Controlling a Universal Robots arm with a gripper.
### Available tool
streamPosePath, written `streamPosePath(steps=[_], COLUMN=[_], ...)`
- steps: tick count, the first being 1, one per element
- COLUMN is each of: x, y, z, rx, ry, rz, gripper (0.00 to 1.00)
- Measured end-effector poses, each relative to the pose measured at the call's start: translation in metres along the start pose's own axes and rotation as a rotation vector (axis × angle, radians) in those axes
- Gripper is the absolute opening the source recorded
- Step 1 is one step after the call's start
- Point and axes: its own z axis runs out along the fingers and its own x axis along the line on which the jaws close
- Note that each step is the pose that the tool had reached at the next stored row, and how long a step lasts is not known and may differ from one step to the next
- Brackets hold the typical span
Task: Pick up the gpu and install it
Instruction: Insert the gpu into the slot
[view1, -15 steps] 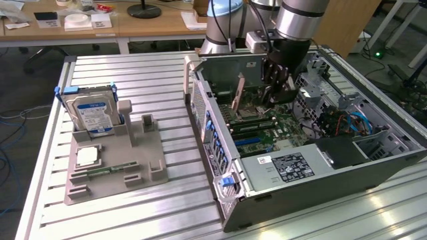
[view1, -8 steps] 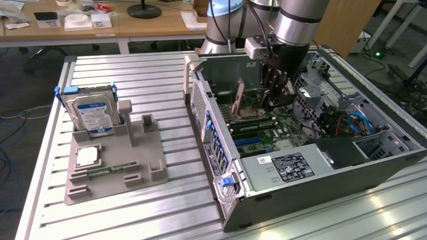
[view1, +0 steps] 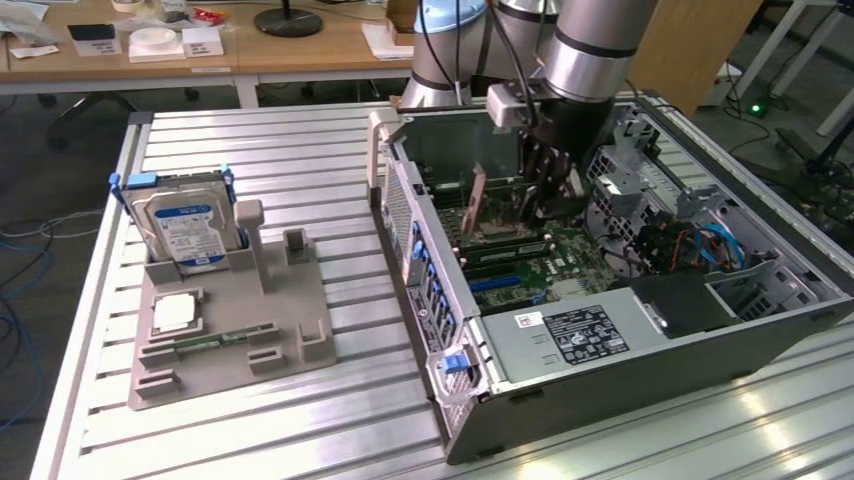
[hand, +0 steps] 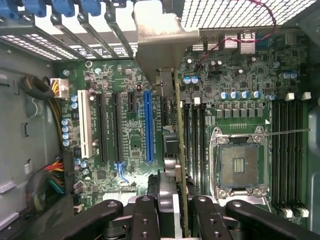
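Reaches down into the open computer case (view1: 627, 340) lying on the slatted metal counter (view1: 307, 180). Grips the gpu (hand: 178, 140) edge-on with the end effector (hand: 175, 212), clamped tight on the thin card, one finger against each face. Holds the card upright over the green motherboard (hand: 125, 130), with its grey metal bracket toward the case's slotted rear wall and its edge just beside the blue slot (hand: 148, 125), between that slot and the bare CPU socket (hand: 240, 165). Cannot tell whether seated in a slot or just above one. Well apart from the case, on the exterior view's left: a hard drive (view1: 187, 225) standing upright in a grey holder (view1: 227, 330).
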Motion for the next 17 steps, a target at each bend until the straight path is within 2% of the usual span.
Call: streamPosePath(steps=[11,17], x=[0.0063,0.01], y=[0.0011,0.0085], z=[0.0057,0.0074], rx=[0.0006,0.0006], ry=[0.0005,0.0007], rz=[0.026,0.026], gripper=[0.3,0.3])
